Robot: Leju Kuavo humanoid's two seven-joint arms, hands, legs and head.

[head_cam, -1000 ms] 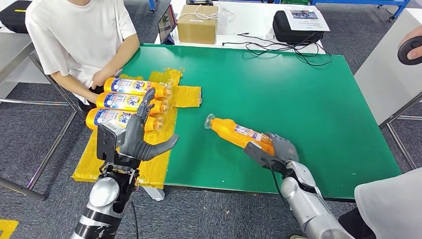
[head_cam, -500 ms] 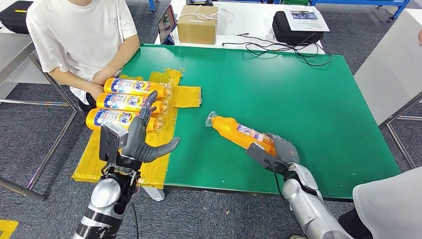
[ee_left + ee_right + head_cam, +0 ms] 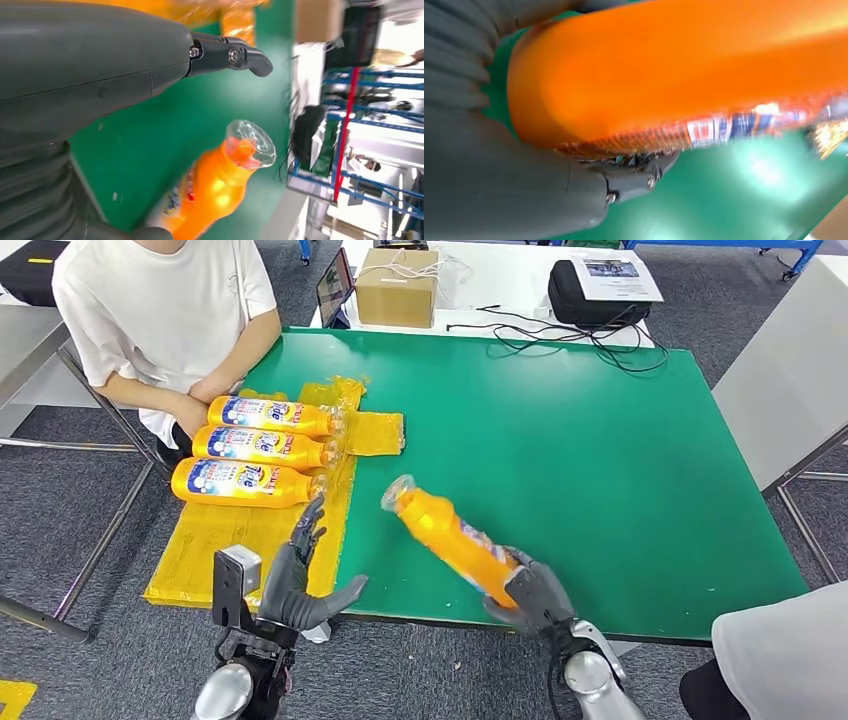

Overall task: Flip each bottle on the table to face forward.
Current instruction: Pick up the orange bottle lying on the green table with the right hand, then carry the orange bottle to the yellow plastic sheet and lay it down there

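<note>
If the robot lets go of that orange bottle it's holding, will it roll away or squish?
The orange bottle looks like smooth, rounded plastic, so it may roll a bit on the flat green table. The right hand grips it near the base without any visible denting, so it is probably fairly stiff. Its glossy skin could be slippery.

Both hands are dark grey: left hand (image 3: 295, 590) has a boxy grey camera block (image 3: 229, 585) at the wrist, right hand (image 3: 533, 596) a thin black cable (image 3: 552, 680). Forearms are shiny silver, with small screws on the fingers (image 3: 233, 55).
</note>
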